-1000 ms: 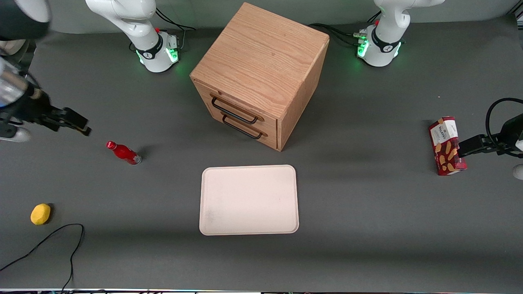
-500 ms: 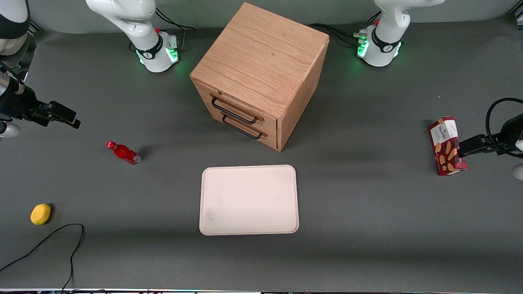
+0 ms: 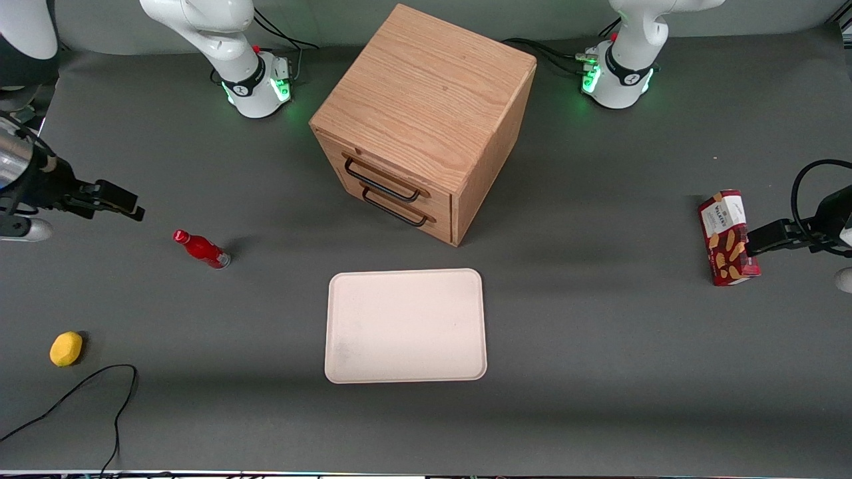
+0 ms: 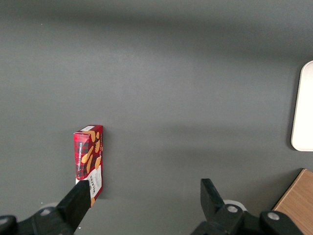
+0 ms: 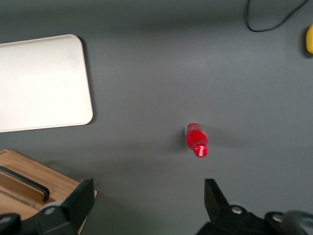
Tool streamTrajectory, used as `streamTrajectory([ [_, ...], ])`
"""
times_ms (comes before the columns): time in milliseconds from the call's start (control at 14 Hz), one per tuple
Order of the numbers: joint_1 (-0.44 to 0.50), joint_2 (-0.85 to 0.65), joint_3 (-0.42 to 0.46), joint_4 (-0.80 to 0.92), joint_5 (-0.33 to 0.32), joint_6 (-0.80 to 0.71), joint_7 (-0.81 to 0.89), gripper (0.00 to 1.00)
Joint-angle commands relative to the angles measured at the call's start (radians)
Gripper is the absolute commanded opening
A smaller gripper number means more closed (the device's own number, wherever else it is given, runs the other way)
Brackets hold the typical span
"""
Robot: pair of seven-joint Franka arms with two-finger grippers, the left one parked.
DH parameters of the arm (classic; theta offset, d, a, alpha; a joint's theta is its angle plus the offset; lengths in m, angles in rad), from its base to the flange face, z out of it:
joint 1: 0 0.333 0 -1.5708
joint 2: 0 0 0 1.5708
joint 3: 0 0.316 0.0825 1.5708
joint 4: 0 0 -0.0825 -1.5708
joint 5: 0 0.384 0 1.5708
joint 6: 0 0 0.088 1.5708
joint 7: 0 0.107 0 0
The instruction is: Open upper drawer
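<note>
Oak is the material of the cabinet, and its upper drawer is shut, the front flush and the thin black handle untouched. The gripper hangs above the table at the working arm's end, well apart from that handle, which lies ahead of its fingertips, toward the middle of the table. In the last second the gripper rose away from the front camera and then came back, so it ends near where it was and no closer to the cabinet. I judge the approach has hardly begun.

The right wrist view shows the fingers spread wide with nothing between them. A red bottle stands near the gripper, nearer to the front camera. The lower drawer is shut too.
</note>
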Motion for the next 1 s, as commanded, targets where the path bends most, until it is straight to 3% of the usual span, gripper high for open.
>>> streamTrajectory([
  [0,0.014,0.011,0.056,0.028,0.018,-0.011,-0.029,1.00],
  [286,0.017,0.048,0.235,0.031,0.022,0.009,-0.065,1.00],
  [500,0.020,0.089,0.353,0.030,0.018,0.053,-0.292,1.00],
  [714,0.022,0.112,0.400,0.030,0.018,0.081,-0.545,1.00],
  [929,0.025,0.131,0.424,0.028,0.022,0.087,-0.644,1.00],
])
